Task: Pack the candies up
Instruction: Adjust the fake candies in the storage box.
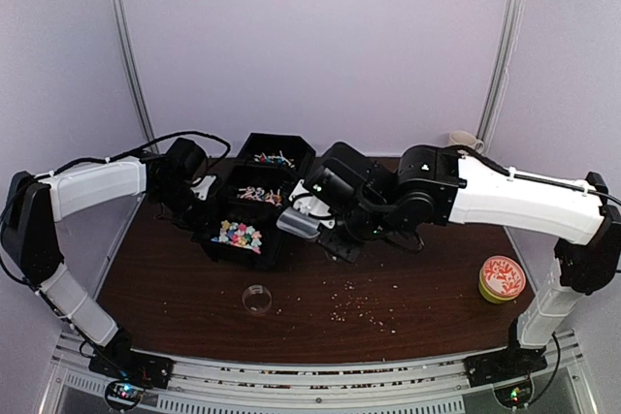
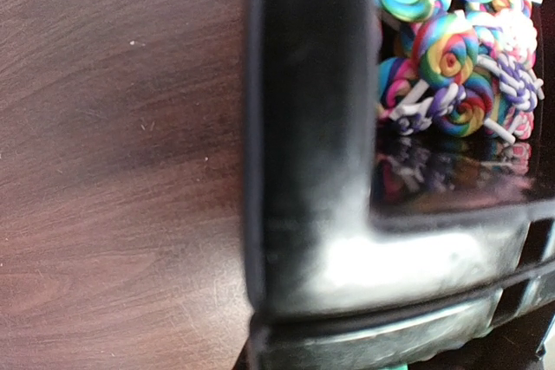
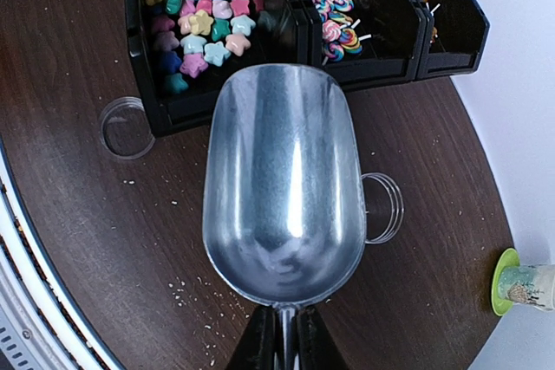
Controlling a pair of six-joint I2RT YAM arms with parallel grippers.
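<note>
The candies are small star-shaped sweets (image 3: 199,23) in pink, yellow, blue and green, lying in the nearest black bin (image 3: 134,58). Swirled lollipops (image 2: 451,49) fill the middle bin (image 2: 303,127). My right gripper (image 3: 282,322) is shut on the handle of a metal scoop (image 3: 282,188). The scoop is empty, and its mouth points at the star bin from just to the right of it. My left gripper (image 1: 201,193) sits at the star bin's left wall. That wall runs down into its jaws, so it looks shut on the wall, though the fingers themselves are hidden.
A third black bin (image 1: 277,154) stands behind the other two. A small clear round cup (image 1: 257,298) is near the front, and another (image 3: 386,207) is partly under the scoop. A yellow-green tub with a red patterned lid (image 1: 502,278) stands at the right. Pale crumbs (image 1: 359,309) dot the wood.
</note>
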